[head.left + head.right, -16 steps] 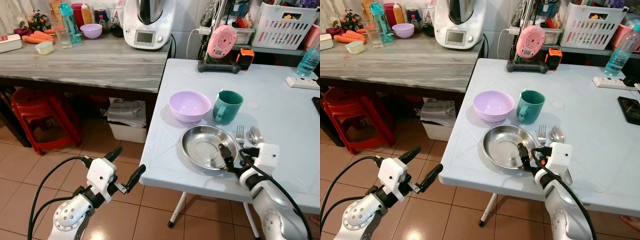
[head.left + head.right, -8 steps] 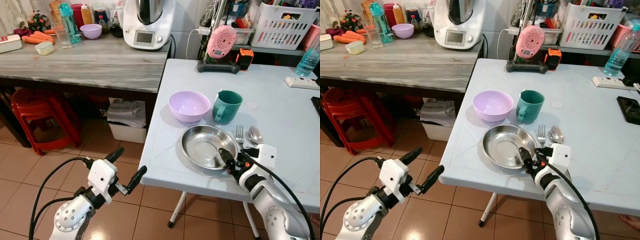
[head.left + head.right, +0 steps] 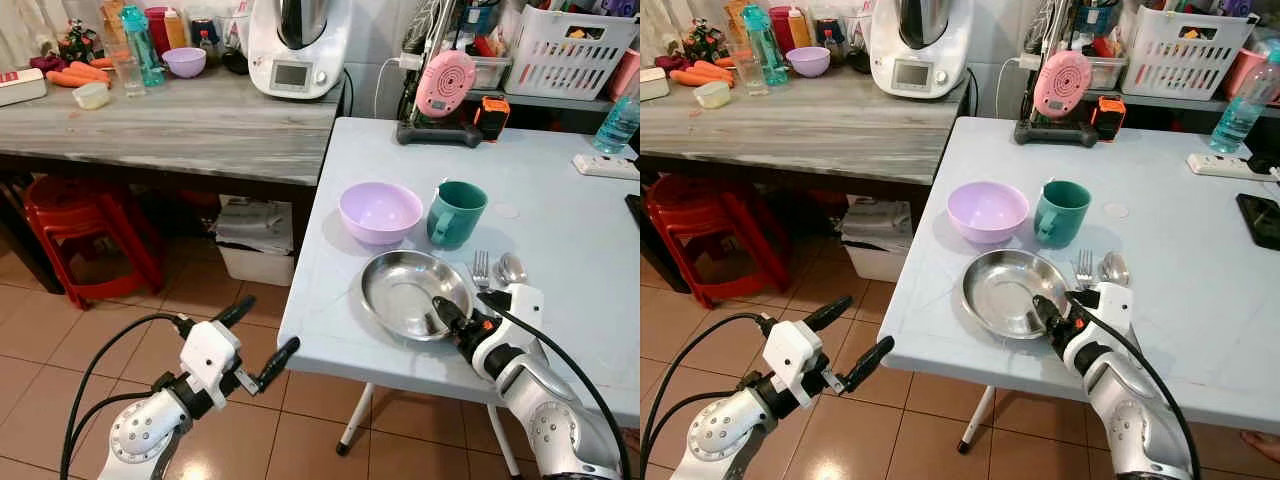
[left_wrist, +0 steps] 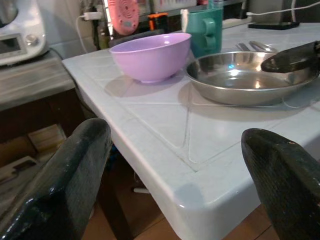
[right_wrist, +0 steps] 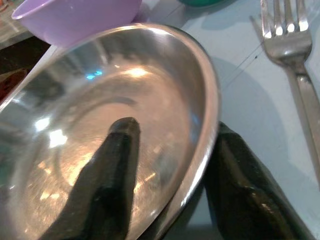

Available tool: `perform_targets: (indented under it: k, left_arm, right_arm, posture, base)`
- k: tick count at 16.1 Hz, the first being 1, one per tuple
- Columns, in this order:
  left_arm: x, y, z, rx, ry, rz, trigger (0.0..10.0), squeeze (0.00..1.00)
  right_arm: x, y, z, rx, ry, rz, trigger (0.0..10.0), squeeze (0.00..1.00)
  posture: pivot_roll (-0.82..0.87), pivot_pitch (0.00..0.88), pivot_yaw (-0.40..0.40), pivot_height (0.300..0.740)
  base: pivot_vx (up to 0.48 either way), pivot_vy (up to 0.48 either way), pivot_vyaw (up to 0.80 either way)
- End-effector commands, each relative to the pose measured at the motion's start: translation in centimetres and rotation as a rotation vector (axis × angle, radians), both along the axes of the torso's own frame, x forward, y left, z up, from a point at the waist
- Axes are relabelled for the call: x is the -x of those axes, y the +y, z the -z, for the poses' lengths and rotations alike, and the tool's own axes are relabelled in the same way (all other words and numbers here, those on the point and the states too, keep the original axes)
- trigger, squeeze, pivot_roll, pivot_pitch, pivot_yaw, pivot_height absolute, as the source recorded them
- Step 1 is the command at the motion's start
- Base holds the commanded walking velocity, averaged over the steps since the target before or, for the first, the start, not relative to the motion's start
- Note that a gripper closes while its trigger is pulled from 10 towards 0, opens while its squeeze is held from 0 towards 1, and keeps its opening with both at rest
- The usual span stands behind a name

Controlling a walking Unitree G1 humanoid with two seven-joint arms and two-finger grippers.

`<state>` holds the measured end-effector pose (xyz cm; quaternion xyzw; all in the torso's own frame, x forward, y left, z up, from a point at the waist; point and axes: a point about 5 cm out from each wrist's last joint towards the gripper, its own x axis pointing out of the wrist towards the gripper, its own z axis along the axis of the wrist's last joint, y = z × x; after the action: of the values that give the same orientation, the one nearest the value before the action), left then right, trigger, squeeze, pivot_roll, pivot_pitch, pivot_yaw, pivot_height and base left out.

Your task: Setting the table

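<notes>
Steel plate [image 3: 408,292] lies at the near edge of the table [image 3: 560,230], just in front of the purple bowl [image 3: 379,211] and green mug [image 3: 455,212], with the fork [image 3: 481,272] and spoon [image 3: 511,268] just beside it on its right. My right gripper [image 3: 462,322] reaches low from the near side with its fingers [image 5: 117,165] straddling the plate's rim, one inside the dish and one outside, narrow but in my judgement not fully clamped; the step in hand is positioning the plate, and the next move calls for a firm pinch before sliding it. My left gripper [image 3: 262,338] hangs idle beside the table's left edge, fingers wide and empty.
</notes>
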<state>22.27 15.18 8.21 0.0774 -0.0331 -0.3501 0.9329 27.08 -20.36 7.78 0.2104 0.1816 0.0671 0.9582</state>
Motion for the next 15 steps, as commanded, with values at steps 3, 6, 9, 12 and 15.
perform_targets:
  k: [3,6,9,12,15]
  left_arm:
    - [0.1,0.1,0.1,-0.010,-0.004,0.041,10.0,0.00]
    - [0.3,0.2,0.4,0.000,0.018,0.087,10.0,0.00]
    - [0.3,0.3,0.7,-0.001,0.023,0.099,10.0,0.00]
    - [0.2,0.2,1.1,0.006,0.031,0.105,10.0,0.00]
    - [0.0,-1.5,0.9,0.016,0.018,0.121,10.0,0.00]
  right_arm:
    - [-0.2,0.0,-0.4,-0.031,0.005,0.018,0.0,0.00]
    - [-0.1,0.0,-0.2,-0.040,0.025,0.028,0.0,0.00]
    - [0.0,0.0,0.0,-0.069,0.043,0.063,0.0,0.00]
    - [0.3,0.1,0.5,-0.121,0.067,0.094,0.0,0.00]
    - [0.3,0.3,0.8,-0.177,0.097,0.143,0.0,0.00]
  posture:
    - [0.00,0.000,-0.001,0.740]
    - [-0.01,0.000,-0.002,0.740]
    - [-0.01,0.000,-0.003,0.740]
    - [-0.01,0.000,-0.002,0.740]
    - [-0.01,0.000,-0.002,0.740]
  base:
    - [0.000,0.000,0.00]
    - [0.000,0.000,0.00]
    - [0.000,0.000,0.00]
    - [0.000,0.000,0.00]
    - [0.000,0.000,0.00]
